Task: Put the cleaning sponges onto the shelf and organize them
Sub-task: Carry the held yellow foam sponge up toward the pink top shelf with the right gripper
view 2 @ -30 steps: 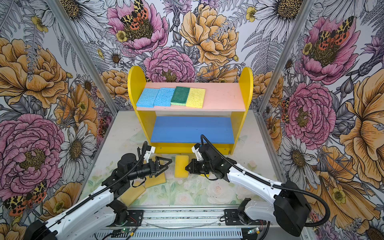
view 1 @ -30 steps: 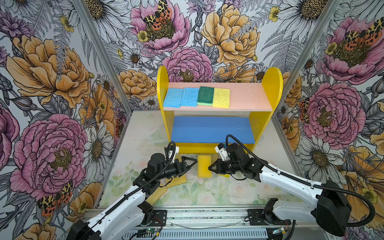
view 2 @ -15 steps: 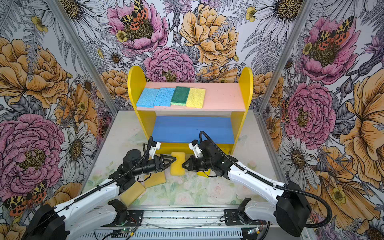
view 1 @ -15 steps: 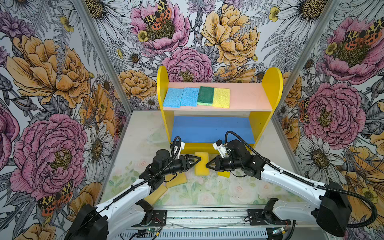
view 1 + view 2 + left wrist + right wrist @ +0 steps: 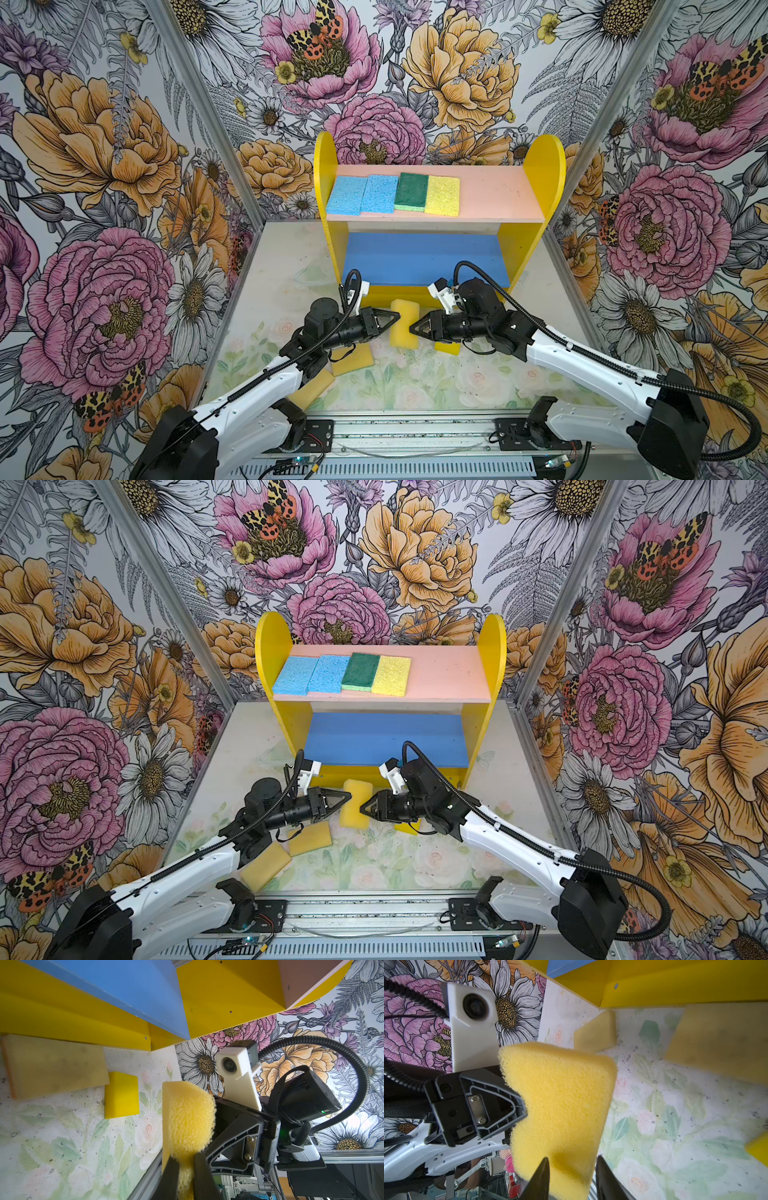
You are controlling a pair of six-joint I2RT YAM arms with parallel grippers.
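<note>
Handover in front of shelf (image 5: pixel 540 174), over counter (image 5: pixel 457 382).
Porous yellow sponge (image 5: pixel 404 332) held upright: left end effector (image 5: pixel 185 1169) clamped on one edge, right end effector (image 5: pixel 572 1167) parted around the opposite edge. Advise: back right straight off, no dragging.

Both arms low, reaching inward; left hand (image 5: pixel 396 318) clamped on the yellow sponge (image 5: pixel 404 336), right hand (image 5: pixel 412 329) parted.

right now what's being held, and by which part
The left end effector pinches the porous yellow sponge by the long edge nearest it; the right end effector has its jaws open around the opposite edge.
</note>
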